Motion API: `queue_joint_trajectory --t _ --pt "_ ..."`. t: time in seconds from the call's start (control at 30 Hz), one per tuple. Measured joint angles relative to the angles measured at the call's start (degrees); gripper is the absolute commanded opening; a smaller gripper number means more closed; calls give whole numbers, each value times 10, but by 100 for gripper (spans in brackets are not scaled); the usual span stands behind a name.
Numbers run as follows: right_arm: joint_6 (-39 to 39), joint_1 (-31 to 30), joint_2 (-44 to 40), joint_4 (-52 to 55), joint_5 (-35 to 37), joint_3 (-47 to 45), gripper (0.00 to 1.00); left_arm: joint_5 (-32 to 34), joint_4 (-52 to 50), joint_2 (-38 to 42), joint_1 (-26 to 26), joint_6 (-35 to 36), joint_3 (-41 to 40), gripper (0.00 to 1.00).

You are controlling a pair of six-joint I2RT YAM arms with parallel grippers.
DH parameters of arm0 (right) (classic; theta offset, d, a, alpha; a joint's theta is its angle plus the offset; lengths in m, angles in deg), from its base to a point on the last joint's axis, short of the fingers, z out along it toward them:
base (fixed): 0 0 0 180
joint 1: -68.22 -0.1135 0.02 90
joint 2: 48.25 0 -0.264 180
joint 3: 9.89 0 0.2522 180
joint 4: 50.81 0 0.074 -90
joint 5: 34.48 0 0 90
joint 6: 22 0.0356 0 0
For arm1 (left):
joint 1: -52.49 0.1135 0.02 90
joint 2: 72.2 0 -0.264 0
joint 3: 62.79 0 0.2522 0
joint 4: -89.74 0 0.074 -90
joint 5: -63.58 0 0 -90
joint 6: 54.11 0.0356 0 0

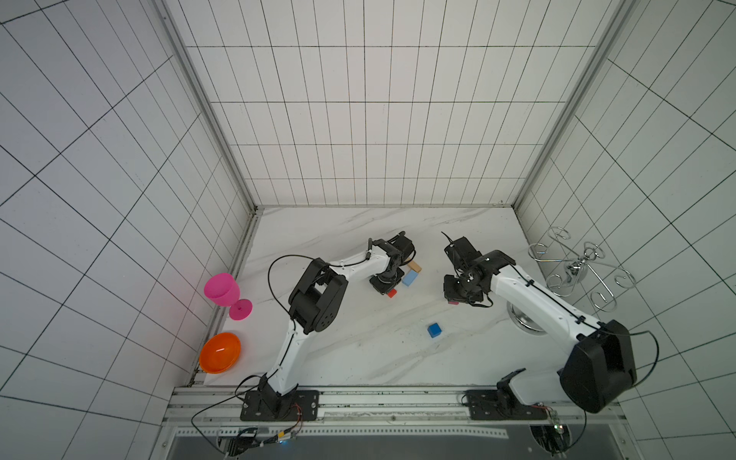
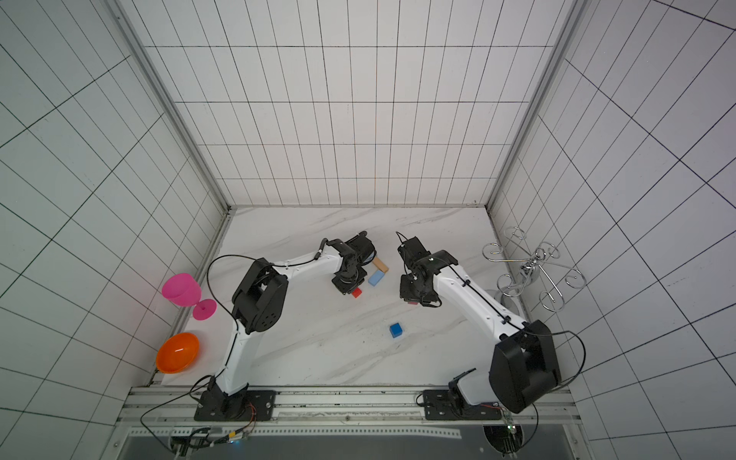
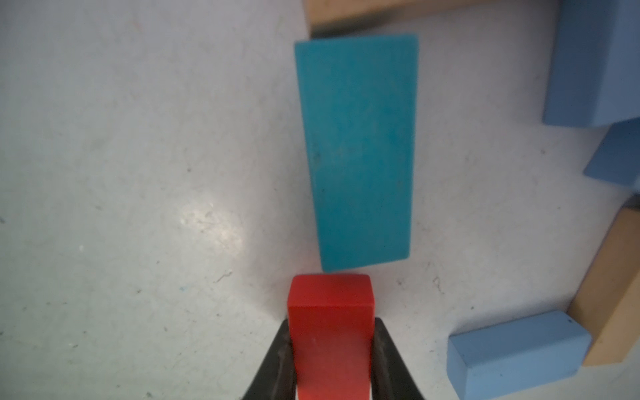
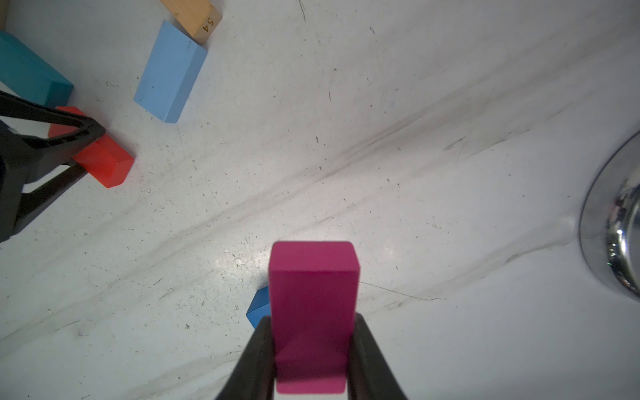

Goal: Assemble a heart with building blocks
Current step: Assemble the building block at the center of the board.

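My left gripper (image 3: 331,325) is shut on a red block (image 3: 330,304) low over the table, its end just short of a flat teal block (image 3: 358,152). Light blue blocks (image 3: 512,356) and tan wood blocks (image 3: 609,294) curve round beside them as part of the heart outline. In both top views the arm hides most of this group; the red block (image 1: 392,293) and one light blue block (image 1: 409,277) show. My right gripper (image 4: 313,322) is shut on a magenta block (image 4: 313,304), held above the table. A blue cube (image 1: 435,329) lies alone nearer the front, partly hidden behind the magenta block in the right wrist view.
A pink goblet (image 1: 223,292) and an orange bowl (image 1: 220,352) stand at the table's left edge. A chrome wire rack (image 1: 577,267) with a round base (image 4: 620,221) stands at the right, close to my right arm. Tiled walls enclose three sides.
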Motion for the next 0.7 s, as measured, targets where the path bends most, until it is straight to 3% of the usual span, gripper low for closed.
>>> queue_joint_trajectory --t 0.7 --pt "-12 25 7 2 -30 -3 0 -9 -43 -100 9 7 134 17"
